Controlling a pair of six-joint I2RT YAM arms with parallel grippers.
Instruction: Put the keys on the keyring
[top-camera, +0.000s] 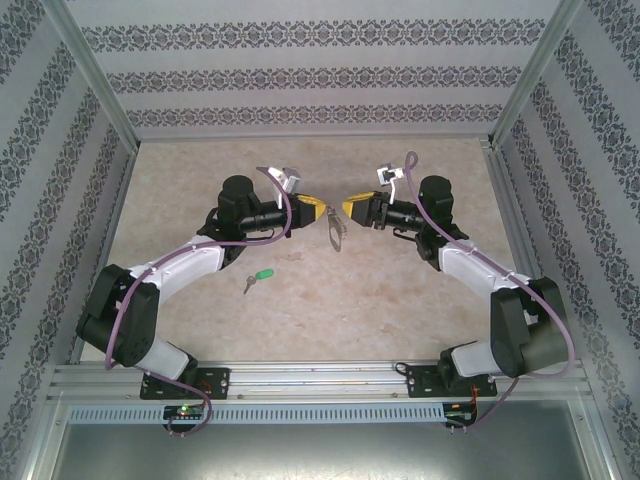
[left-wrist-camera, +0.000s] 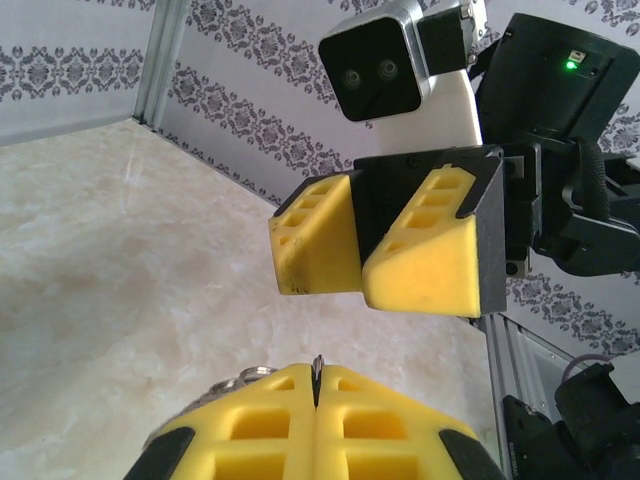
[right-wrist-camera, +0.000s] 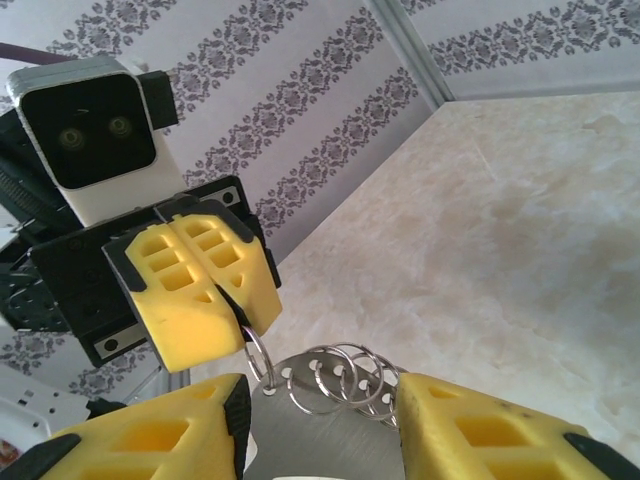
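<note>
You are pinching the keyring (right-wrist-camera: 310, 440) in closed left fingers (right-wrist-camera: 190, 290), right fingers (right-wrist-camera: 480, 430) part open just short of it, grip unclear; the key (top-camera: 262, 276), well apart, likely needs fetching.

Two arms in the overhead frame: left arm (top-camera: 180, 262) at lower left, right arm (top-camera: 472, 263) at lower right. Two grippers near the centre, left gripper (top-camera: 312, 209) and right gripper (top-camera: 350, 211), with two yellow fingers (left-wrist-camera: 315, 240) apiece, four in all. Two wrist cameras (right-wrist-camera: 90, 130), one per arm. One key (top-camera: 257, 278), green-headed, left of centre. One keyring (top-camera: 336, 232) at centre, with a chain of small rings (right-wrist-camera: 340, 385): at least four, overlapping, exact count unclear. One table (top-camera: 400, 300). Three patterned walls (top-camera: 300, 80).
</note>
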